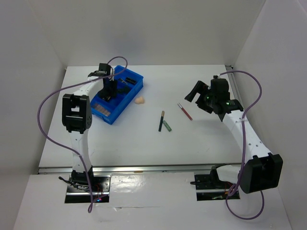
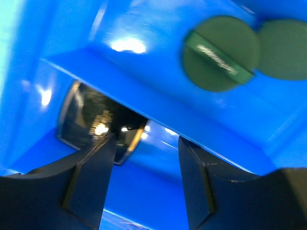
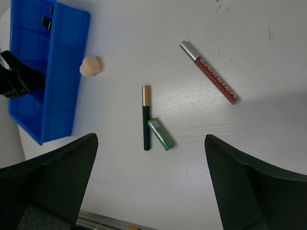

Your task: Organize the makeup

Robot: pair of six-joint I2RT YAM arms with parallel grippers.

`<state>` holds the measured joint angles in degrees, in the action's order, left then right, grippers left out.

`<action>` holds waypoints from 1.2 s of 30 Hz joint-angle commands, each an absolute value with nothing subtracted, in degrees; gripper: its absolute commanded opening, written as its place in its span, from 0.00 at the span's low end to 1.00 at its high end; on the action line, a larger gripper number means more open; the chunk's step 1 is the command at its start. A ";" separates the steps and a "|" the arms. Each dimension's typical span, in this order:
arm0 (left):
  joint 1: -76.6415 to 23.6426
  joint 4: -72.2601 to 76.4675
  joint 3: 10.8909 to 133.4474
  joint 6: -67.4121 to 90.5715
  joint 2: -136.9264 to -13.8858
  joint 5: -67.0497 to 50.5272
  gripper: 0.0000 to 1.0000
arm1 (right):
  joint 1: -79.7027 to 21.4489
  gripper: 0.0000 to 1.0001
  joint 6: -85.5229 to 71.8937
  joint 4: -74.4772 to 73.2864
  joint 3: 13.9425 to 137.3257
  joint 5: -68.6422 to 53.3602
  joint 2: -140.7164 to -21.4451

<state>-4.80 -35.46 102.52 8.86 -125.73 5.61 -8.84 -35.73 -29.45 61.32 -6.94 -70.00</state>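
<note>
My left gripper is down inside the blue tray, open and empty. Just beyond its left finger a shiny dark compact lies under a divider. Two dark round powder puffs sit in the compartment beyond. A brown-pink palette lies at the tray's near end. On the table lie a beige sponge, a dark pencil with a gold end, a short green tube and a red pencil. My right gripper hangs open and empty above the table.
The tray's blue wall stands at the left of the right wrist view, with the sponge just outside it. White walls close in the table at the back and both sides. The table's near edge runs in front of the arm bases.
</note>
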 commanded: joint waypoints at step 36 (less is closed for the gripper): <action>-5.80 -42.45 106.96 18.11 -119.62 21.27 0.68 | -7.91 1.00 -35.86 -25.22 59.16 -8.44 -70.05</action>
